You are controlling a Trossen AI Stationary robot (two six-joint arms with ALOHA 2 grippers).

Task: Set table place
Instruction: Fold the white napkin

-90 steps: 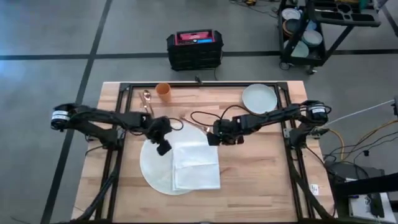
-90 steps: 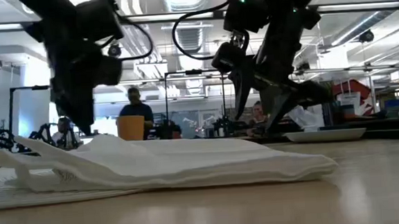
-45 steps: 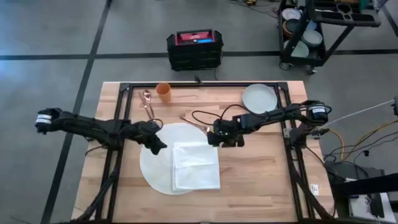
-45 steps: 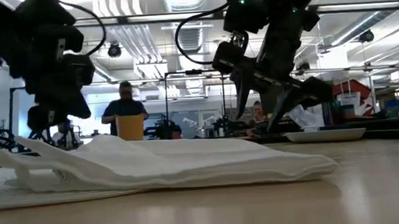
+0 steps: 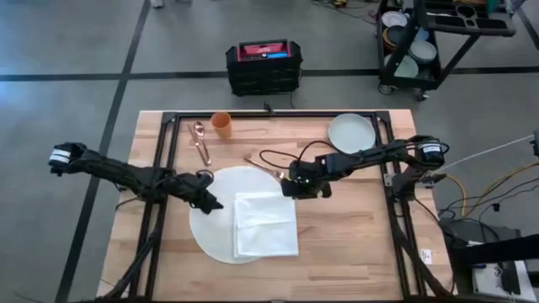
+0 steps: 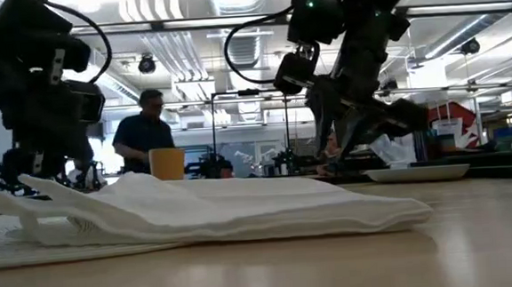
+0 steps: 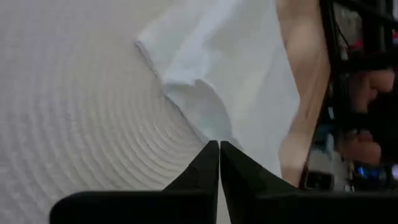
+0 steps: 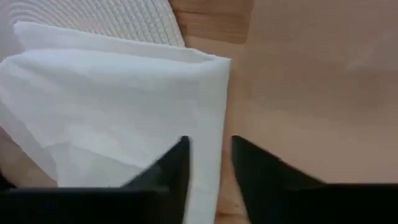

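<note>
A folded white napkin (image 5: pixel 265 223) lies flat on the right half of the round white mat (image 5: pixel 210 231), the place, on the light-wood table (image 5: pixel 354 244). My right gripper (image 5: pixel 289 188) points down at the napkin's far right corner. Its fingers stand a narrow gap apart, with the napkin's right edge (image 8: pixel 221 112) between them. My left gripper (image 5: pixel 209 201) is shut and empty. It hovers over the mat's left part, just short of the napkin's left corner (image 7: pixel 186 87). A pale plate (image 5: pixel 351 132) rests near the far right corner. My right gripper comes at the napkin's far right corner from above, one finger (image 8: pixel 177 158) over the cloth and the other (image 8: pixel 249 162) over bare wood. The napkin lies flat, not bunched. I cannot tell whether the fingertips touch it.
An orange cup (image 5: pixel 221 122) and a copper spoon (image 5: pixel 200 139) lie at the far left. A copper utensil (image 5: pixel 263 166) lies at the mat's far edge, beside my right gripper. A person (image 6: pixel 144 132) stands in the room beyond the table.
My left gripper has drawn back from the napkin toward the table's left edge and sunk lower. My right gripper has stayed at the napkin's corner and brought its fingers much closer together. The napkin has not moved.
</note>
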